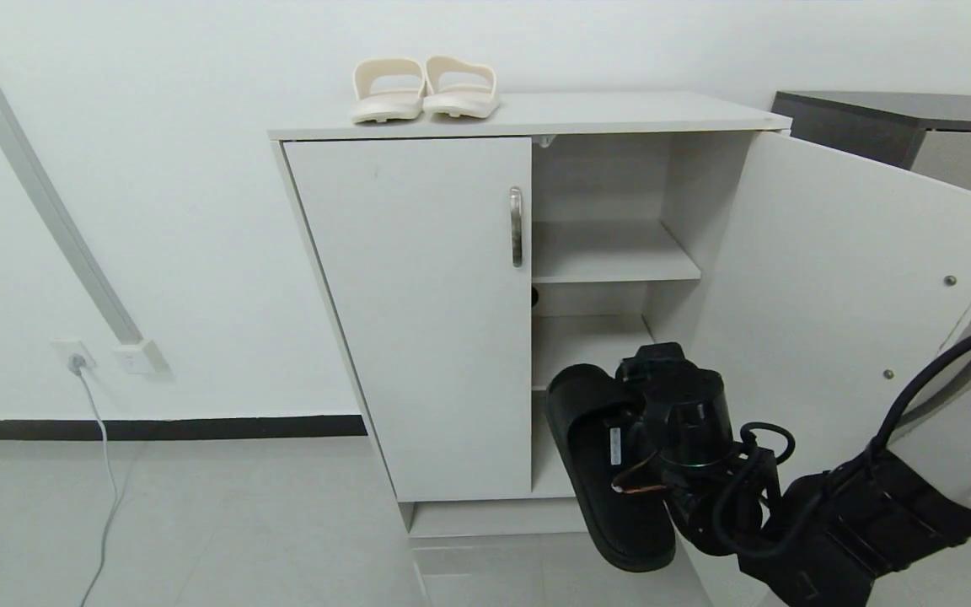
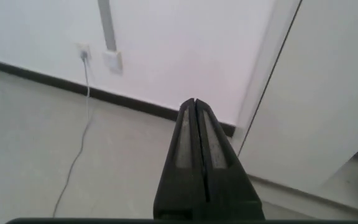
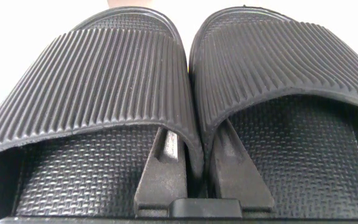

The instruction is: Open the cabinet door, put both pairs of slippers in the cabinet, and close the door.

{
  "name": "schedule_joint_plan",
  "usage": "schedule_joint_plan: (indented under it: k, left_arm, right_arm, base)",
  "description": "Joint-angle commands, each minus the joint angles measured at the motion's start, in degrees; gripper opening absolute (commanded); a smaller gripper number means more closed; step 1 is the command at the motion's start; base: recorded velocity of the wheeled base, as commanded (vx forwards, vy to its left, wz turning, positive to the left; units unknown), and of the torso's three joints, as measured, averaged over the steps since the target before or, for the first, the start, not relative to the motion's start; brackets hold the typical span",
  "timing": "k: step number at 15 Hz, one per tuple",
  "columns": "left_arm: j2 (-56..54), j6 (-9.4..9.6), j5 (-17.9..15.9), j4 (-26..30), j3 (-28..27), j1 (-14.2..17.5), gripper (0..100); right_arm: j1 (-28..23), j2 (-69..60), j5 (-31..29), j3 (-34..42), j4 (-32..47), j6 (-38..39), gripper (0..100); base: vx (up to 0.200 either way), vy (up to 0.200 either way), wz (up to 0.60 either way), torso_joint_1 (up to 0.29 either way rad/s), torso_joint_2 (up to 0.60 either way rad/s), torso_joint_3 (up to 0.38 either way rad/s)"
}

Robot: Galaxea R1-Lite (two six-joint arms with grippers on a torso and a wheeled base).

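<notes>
A pair of black slippers (image 1: 608, 468) hangs in front of the cabinet's open right half, held side by side by my right gripper (image 1: 650, 417). In the right wrist view its fingers (image 3: 160, 168) reach under the ribbed straps and pinch the slippers' (image 3: 129, 99) two inner edges together. A cream pair of slippers (image 1: 425, 88) rests on top of the white cabinet (image 1: 620, 111). The right door (image 1: 831, 278) stands swung open; the left door (image 1: 410, 312) is closed. My left gripper (image 2: 195, 109) is shut on nothing, held back from the cabinet, out of the head view.
Inside the cabinet are bare shelves (image 1: 612, 253). A wall socket (image 1: 72, 354) with a grey cable (image 1: 106, 480) is on the left wall above the tiled floor. A dark cabinet (image 1: 907, 126) stands at the right behind the open door.
</notes>
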Motion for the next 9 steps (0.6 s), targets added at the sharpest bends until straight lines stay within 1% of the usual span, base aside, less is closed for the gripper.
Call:
schedule_joint_plan:
  k: [1, 2, 3, 4, 5, 6, 7, 8, 9]
  left_arm:
    - [-20.4, 3.12, -6.9, 13.3, 4.6, 4.9, 0]
    - [-20.2, 3.12, -8.2, 12.5, 5.8, 4.9, 0]
    - [-20.2, 3.48, -11.8, 12.5, 5.8, 4.9, 0]
    - [-20.2, 4.53, -16.6, 12.6, 5.7, 4.9, 0]
    - [-20.1, 5.85, -22.2, 15.0, 5.8, 4.9, 0]
    - [-20.0, 6.38, -24.6, 15.8, 5.6, 4.9, 0]
    - [-20.0, 6.64, -24.8, 15.2, 5.8, 4.5, 0]
    - [-20.0, 7.52, -25.5, 15.2, 5.8, 4.3, 0]
    - [-20.0, 7.87, -27.0, 15.2, 5.8, 4.3, 0]
  right_arm:
    - [0.1, 0.1, 0.0, 0.0, 0.0, 0.0, 0]
    - [0.2, 0.1, 0.0, 0.3, -0.1, 0.1, 0]
    - [0.2, 0.1, -0.1, 0.3, -0.1, 0.1, 0]
    - [0.2, 0.0, -0.1, 0.4, -0.1, 0.1, 0]
    - [0.4, 0.0, -0.2, 0.4, -0.2, 0.1, 0]
    - [0.8, 0.0, -0.6, 0.5, -0.5, 0.0, 0]
    - [1.0, 0.0, -0.9, 0.5, -0.8, 0.0, 0]
    - [1.2, 0.0, -0.9, 0.5, -0.8, -0.1, 0]
    - [1.3, 0.1, -0.9, 0.5, -0.8, -0.1, 0]
  base:
    - [0.0, 0.0, 0.0, 0.0, 0.0, 0.0]
    - [0.0, 0.0, 0.0, 0.0, 0.0, 0.0]
    - [0.0, 0.0, 0.0, 0.0, 0.0, 0.0]
    - [0.0, 0.0, 0.0, 0.0, 0.0, 0.0]
    - [0.0, 0.0, 0.0, 0.0, 0.0, 0.0]
    - [0.0, 0.0, 0.0, 0.0, 0.0, 0.0]
    - [0.0, 0.0, 0.0, 0.0, 0.0, 0.0]
    - [0.0, 0.0, 0.0, 0.0, 0.0, 0.0]
    - [0.0, 0.0, 0.0, 0.0, 0.0, 0.0]
